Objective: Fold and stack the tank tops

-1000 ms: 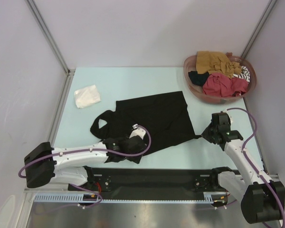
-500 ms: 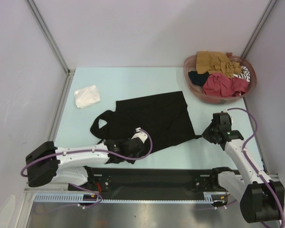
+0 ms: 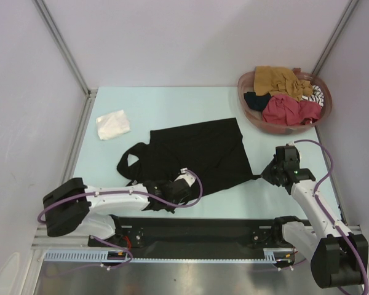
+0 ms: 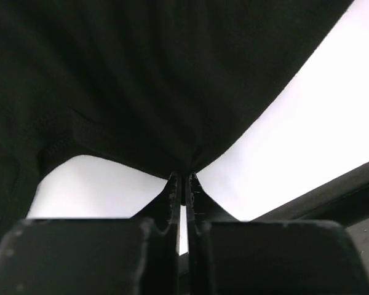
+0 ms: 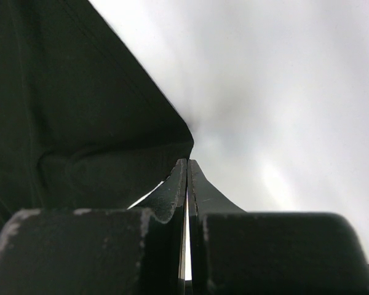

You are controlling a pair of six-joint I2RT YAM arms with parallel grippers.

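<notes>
Black tank top [image 3: 197,153] lies spread mostly flat mid-table [image 3: 172,104], straps to the left, hem to the right. Left gripper [image 3: 174,195] is low at the near-left edge of the garment. Its wrist view shows the jaws almost together, with a pinch of the black edge between the tips. Right gripper [image 3: 262,174] sits at the near-right hem corner, jaws closed on it, and the cloth is drawn to a point there. White tank top [image 3: 112,125] lies folded at the far left of the table, well apart from the black one. Basket [image 3: 245,83] in the far-right corner holds a heap: mustard-brown top [image 3: 277,78], red top [image 3: 289,110], striped top [image 3: 316,94], plus a dark piece.
</notes>
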